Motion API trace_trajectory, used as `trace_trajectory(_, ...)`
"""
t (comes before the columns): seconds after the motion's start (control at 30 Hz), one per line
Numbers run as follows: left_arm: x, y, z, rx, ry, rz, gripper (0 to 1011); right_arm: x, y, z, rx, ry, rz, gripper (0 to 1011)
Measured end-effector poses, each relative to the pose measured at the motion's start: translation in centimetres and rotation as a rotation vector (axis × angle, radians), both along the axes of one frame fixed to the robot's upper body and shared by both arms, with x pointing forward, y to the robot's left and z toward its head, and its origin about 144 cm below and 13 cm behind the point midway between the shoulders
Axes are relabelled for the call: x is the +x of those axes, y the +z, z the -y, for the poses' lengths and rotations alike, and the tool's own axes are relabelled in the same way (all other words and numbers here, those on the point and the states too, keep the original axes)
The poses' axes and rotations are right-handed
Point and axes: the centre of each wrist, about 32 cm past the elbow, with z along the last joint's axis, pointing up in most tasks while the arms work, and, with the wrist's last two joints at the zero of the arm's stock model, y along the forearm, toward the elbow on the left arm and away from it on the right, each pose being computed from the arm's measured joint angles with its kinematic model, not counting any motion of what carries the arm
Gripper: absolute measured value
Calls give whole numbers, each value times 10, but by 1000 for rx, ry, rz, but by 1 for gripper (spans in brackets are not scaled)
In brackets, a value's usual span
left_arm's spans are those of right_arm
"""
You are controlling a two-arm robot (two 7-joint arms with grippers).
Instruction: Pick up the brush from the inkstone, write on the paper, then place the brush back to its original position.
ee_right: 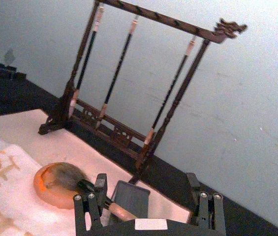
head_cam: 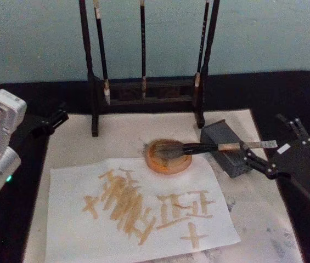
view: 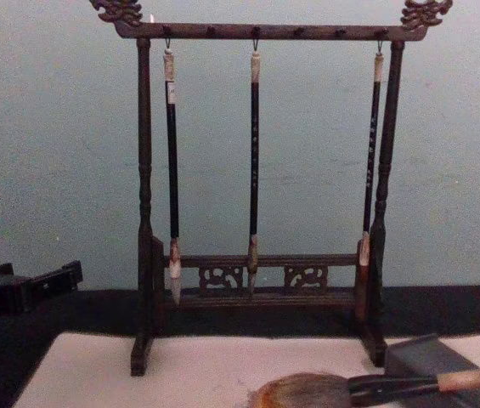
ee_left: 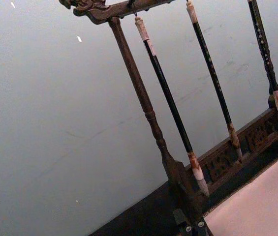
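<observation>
Head view, near to far: crinkled white paper point(head_cam: 144, 203) bearing tan strokes; round orange inkstone point(head_cam: 168, 158) cradling the brush point(head_cam: 198, 147), bushy head in, handle between the right gripper point(head_cam: 246, 155)'s spread fingers; left gripper point(head_cam: 53, 120) idle; dark wooden rack point(head_cam: 144, 93).

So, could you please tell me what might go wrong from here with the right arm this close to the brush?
The open right gripper straddles the large tan-handled brush, which lies across the round orange inkstone and the dark grey block. A skewed closing could roll the handle off the block. The wet bristles could then smear the white paper that carries tan strokes.
</observation>
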Motion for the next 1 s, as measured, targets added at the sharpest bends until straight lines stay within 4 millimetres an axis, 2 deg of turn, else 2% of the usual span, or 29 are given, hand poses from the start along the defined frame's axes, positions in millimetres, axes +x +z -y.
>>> trace_trajectory(0.53, 0, 0, 0, 0, 0, 0, 1002, -16, -15, -17, -69, 82, 54, 1008)
trace_trajectory(1.0, 0, 0, 0, 0, 0, 0, 1002, -16, -14, -17, -67, 81, 54, 1006)
